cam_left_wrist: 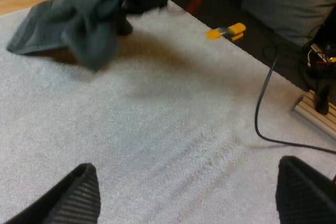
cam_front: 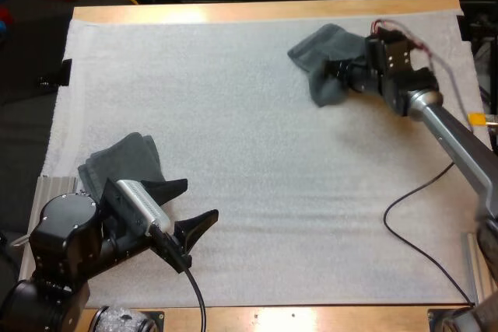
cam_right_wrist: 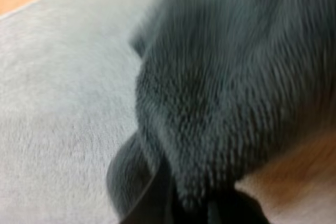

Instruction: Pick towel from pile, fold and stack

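Two dark grey-green towels on the white mat (cam_front: 257, 192), well apart from each other. One crumpled towel (cam_front: 315, 56) at the far right, pinched at its right side by the right gripper (cam_front: 336, 73), black fingers pressed onto the cloth from both sides, bunched fabric raised a little with shadow beneath in the left wrist view. One folded towel (cam_front: 128, 157) at the near left, close to the mat's left edge, lying flat, partly hidden behind the left arm; number of layers impossible to tell. Two grippers counted: besides the right one, one left gripper (cam_front: 193, 209) just right of the folded towel, over bare mat, its two fingers (cam_left_wrist: 79, 195) spread wide apart and gripping nothing. One wooden table (cam_front: 264, 12) under the mat, bare strip showing along the far side.
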`<state>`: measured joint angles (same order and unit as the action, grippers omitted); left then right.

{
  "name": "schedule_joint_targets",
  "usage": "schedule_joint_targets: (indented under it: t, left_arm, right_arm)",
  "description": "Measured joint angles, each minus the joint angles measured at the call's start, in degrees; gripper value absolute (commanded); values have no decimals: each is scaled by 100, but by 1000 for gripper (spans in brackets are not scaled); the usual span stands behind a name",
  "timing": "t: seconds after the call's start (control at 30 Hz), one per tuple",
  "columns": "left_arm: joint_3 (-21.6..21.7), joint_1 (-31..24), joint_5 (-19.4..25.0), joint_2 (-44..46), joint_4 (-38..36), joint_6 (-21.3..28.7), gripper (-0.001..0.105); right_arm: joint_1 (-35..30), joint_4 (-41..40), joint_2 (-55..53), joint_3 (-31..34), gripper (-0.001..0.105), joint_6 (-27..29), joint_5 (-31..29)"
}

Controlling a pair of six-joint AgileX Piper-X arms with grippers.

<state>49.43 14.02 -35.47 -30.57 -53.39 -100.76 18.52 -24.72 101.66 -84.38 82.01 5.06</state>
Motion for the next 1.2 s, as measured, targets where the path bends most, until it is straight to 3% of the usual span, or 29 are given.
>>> schedule_joint_targets:
  t: [0.2,0.3,0.67,0.93,1.1,1.2]
  left_arm:
    - [0,0,0,0,0,-16,68]
    - [0,0,0,0,0,-26,68]
    - [0,0,0,0,0,-40,68]
    - [0,0,0,0,0,-40,68]
    - [0,0,38,0,-33,-40,68]
    - [7,0,289,0,-269,-40,68]
  right_arm:
    - [416,-1245,-838,-542,2,1891,-1033]
    - [536,-1666,-1084,-822,2,2288,-1214]
    - [863,-3384,-1834,-1561,2,2384,-1225]
    - [1853,-4367,-2033,-1560,2,2363,-1216]
    - [2530,-4460,-2033,-1560,2,1995,-1067]
    - [2930,-4460,-2033,-1560,2,1716,-845]
